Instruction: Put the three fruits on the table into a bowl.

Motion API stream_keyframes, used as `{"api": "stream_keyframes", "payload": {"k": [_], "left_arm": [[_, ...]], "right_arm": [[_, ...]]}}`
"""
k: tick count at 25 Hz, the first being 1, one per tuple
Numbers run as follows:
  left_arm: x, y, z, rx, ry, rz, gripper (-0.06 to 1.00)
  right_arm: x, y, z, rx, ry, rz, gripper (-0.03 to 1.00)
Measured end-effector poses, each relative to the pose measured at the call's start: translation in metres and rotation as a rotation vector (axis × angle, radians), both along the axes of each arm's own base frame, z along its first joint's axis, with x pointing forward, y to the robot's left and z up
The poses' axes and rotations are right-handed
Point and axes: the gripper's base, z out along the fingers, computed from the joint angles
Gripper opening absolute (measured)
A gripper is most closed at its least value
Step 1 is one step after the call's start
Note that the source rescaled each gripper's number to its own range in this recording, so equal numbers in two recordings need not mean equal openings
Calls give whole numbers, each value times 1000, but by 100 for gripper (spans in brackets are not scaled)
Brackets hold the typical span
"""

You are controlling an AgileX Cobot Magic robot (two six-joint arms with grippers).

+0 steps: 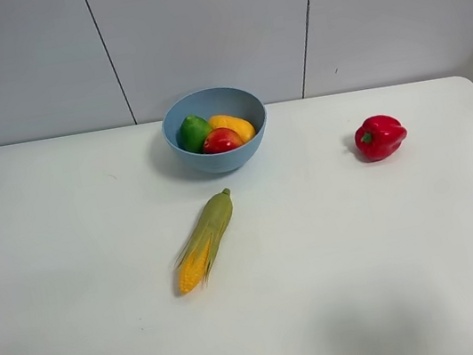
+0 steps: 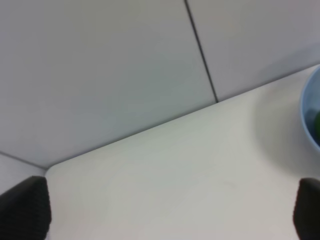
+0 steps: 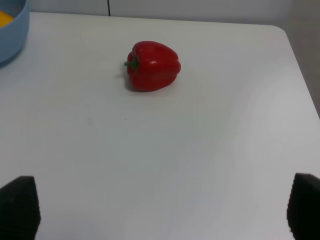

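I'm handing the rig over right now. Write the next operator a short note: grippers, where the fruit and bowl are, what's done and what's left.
Left gripper: open, empty, over bare table near the bowl.
Right gripper: open, empty, facing the red pepper.
Bowl: at the back middle of the table. The lime, mango and apple all sit inside it.
Done: all three fruits are in the bowl.
Left: nothing to move, as far as I can see. The corn cob in front of the bowl and the pepper to the right are not fruits and stay on the table.
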Motion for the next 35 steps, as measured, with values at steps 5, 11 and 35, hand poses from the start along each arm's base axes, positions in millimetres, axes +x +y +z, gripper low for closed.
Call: {"api": "stream_keyframes", "payload": {"k": [5,11,35], "left_arm": [[-38,13,26,-6,-40,19,99],[-90,33,55,-2,-118,56,99],[-257,91,15,-96,-248,169,99]], "right_arm": [[0,0,0,0,0,0,100],[0,0,0,0,0,0,100],[0,0,0,0,0,0,100]]}}
